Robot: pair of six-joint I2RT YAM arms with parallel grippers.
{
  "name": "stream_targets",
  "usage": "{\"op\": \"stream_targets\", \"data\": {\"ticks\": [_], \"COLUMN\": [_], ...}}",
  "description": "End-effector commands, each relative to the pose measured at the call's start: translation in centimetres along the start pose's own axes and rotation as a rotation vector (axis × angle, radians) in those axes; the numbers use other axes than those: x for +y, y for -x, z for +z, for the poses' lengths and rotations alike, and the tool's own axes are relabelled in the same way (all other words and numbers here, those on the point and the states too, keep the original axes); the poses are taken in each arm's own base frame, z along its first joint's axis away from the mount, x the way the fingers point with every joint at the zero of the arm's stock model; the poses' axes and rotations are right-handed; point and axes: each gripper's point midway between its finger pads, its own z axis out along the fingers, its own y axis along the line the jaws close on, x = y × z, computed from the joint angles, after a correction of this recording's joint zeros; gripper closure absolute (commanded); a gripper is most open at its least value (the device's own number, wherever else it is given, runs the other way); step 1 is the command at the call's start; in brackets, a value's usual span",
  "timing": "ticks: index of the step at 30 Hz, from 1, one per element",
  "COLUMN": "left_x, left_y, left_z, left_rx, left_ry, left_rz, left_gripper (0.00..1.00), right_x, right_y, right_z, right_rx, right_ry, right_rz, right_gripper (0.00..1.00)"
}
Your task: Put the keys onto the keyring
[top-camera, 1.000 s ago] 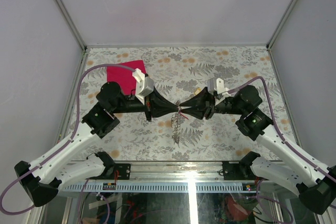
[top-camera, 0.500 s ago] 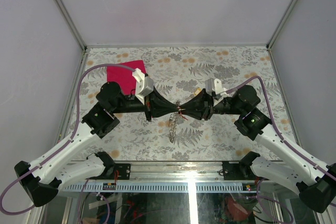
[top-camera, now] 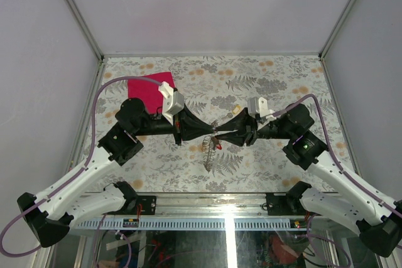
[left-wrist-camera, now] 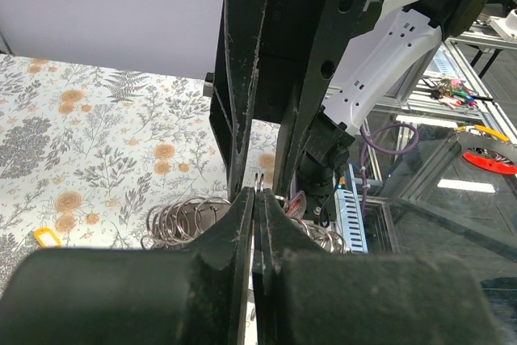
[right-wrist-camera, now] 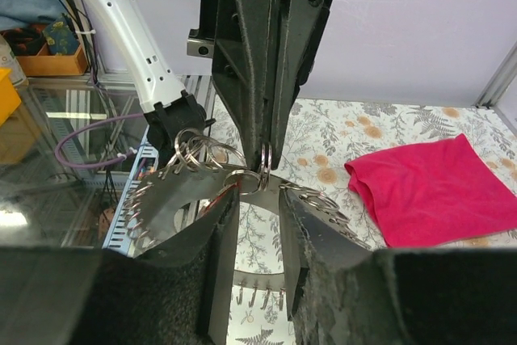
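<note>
Two grippers meet tip to tip just below the middle of the top view, over a table [top-camera: 270,80] printed with grey ferns and orange flowers. The left gripper [top-camera: 212,131] comes in from the left of that frame. Its jaws are pressed fully together on the keyring [left-wrist-camera: 258,178], a thin silvery-grey metal loop that stands up out of the fingertips at the centre of the left wrist view. In the right wrist view the same loop hangs from those closed tips, just above the centre of the frame.

The right gripper [top-camera: 221,134] comes in from the right of the top view. Its jaws stand a narrow way apart, with one finger [right-wrist-camera: 220,272] on each side of the loop, and I cannot tell whether they grip anything. A flat silvery toothed blade [right-wrist-camera: 174,199], which looks like part of a key, slants from the lower left of the right wrist view up to the loop.

A string of linked silvery rings [top-camera: 209,153] trails from the meeting point toward the bottom of the top view; whether it touches the table is unclear. A small key with a yellow-orange plastic head [left-wrist-camera: 47,237] lies on the table at the lower left of the left wrist view, well apart from the fingertips. A pink-red cloth [top-camera: 149,90] lies flat at the upper left of the table, beside the left arm.
</note>
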Motion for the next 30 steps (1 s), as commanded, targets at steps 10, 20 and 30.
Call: {"op": "stream_targets", "data": {"ticks": [10, 20, 30], "left_x": [-0.2, -0.2, -0.1], "left_y": [2.6, 2.7, 2.6], "left_z": [-0.2, -0.1, 0.0], "left_rx": [-0.068, -0.067, -0.064], "left_ry": [0.007, 0.003, 0.002], "left_rz": [0.078, 0.078, 0.077], "left_gripper": [1.0, 1.0, 1.0], "right_x": [0.2, -0.4, 0.0], "right_y": [3.7, 4.3, 4.2], "right_z": [-0.3, -0.3, 0.3], "right_rx": [-0.062, -0.093, -0.094], "right_ry": [-0.02, -0.055, -0.009], "right_rz": [-0.105, -0.118, -0.081], "right_gripper": [0.68, 0.63, 0.74]}}
